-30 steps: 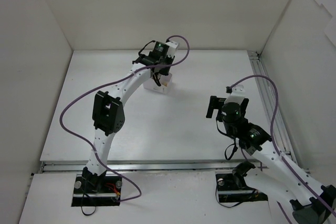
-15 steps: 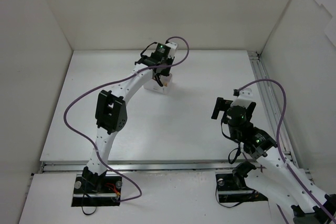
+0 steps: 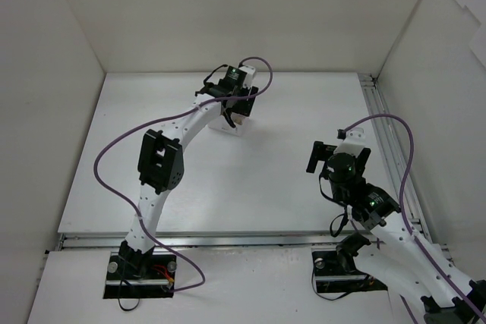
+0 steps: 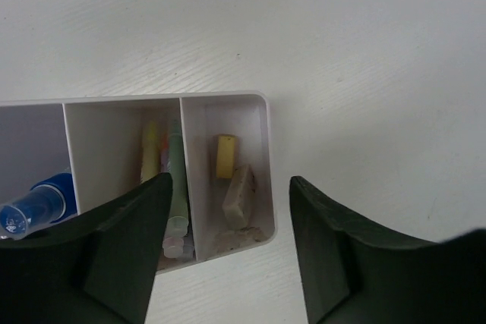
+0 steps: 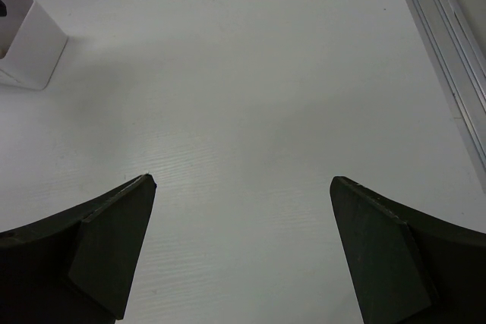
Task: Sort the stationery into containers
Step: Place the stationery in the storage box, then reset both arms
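The white container [image 4: 264,163] has three compartments in the left wrist view. Its right one holds a tan eraser block [image 4: 238,196] and a short yellow piece [image 4: 225,156]. The middle one holds yellow and green pen-like sticks [image 4: 176,180]. A clear tube with a blue label [image 4: 38,201] lies in the left one. My left gripper [image 4: 230,184] hovers open just above the box's right end, with nothing between its fingers. From above, the box [image 3: 231,125] is mostly hidden under the left gripper [image 3: 234,104]. My right gripper [image 5: 241,180] stands wide open and empty over bare table at the right [image 3: 336,158].
White walls enclose the table on three sides. A metal rail [image 3: 386,140] runs along the right edge. The box's corner [image 5: 26,43] shows at the far left of the right wrist view.
My left gripper has opened over the box's right compartment. The right arm moved slightly to the right a second ago and has since stayed still.
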`<state>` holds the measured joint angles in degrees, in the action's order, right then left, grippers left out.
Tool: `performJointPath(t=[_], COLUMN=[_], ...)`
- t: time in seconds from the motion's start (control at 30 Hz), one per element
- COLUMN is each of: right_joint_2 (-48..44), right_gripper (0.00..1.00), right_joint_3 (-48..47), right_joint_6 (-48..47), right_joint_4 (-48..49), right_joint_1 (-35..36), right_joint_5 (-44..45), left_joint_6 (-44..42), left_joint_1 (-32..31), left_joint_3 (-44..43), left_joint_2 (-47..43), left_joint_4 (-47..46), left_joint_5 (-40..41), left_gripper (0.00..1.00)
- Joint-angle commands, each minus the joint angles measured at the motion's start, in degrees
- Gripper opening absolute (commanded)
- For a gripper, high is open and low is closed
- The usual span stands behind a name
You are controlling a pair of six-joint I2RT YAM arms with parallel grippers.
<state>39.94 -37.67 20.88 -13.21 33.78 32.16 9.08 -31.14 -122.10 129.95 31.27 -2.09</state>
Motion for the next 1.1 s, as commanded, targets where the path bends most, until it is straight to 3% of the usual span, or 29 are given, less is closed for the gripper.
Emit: performJointPath(t=[0.0, 0.2, 0.3, 0.43, 0.63, 0.8, 0.93, 1.07], right_joint_2=[-0.6, -1.3, -1.4, -1.7, -2.4, -1.5, -0.1, -0.6], right_gripper=[0.98, 0.98, 0.98, 0.98, 0.98, 0.98, 0.98, 0.98], right_joint_3=[-2.0, -2.5, -2.8, -2.7, -0.9, -1.2, -0.2, -0.2], right_joint_6=[0.3, 0.0, 0.3, 0.6, 2.6, 3.9, 5.2, 5.6], right_joint_4=[1.1, 1.0, 0.8, 0.7, 0.7, 0.8, 0.8, 0.6], right_joint_1=[-0.5, -0.3, -0.4, -0.2, -0.1, -0.1, 0.0, 0.2], right_joint_5=[1.3, 0.1, -0.1, -0.8, 1.1, 3.1, 6.3, 6.7], left_joint_6=[0.0, -1.2, -2.0, -0.1, 16.3, 30.0, 33.4, 33.5], left_joint_1=[0.1, -0.9, -3.2, -5.9, -5.2, -3.8, -3.8, -3.8], left_joint_3=[-1.6, -1.7, 5.6, 28.2, 55.5, 70.1, 73.5, 71.5], left_joint_2=[-6.8, -14.0, -23.0, -42.7, -66.2, -77.3, -83.5, -85.0], left_joint_4=[-1.3, -0.4, -2.7, -11.1, -9.4, -1.8, 2.4, 3.7], left_joint_5=[-1.4, -2.6, -2.4, 5.2, 27.5, 33.2, 36.3, 39.3], left_gripper=[0.63, 0.82, 0.85, 0.99, 1.0, 1.0, 1.0, 1.0])
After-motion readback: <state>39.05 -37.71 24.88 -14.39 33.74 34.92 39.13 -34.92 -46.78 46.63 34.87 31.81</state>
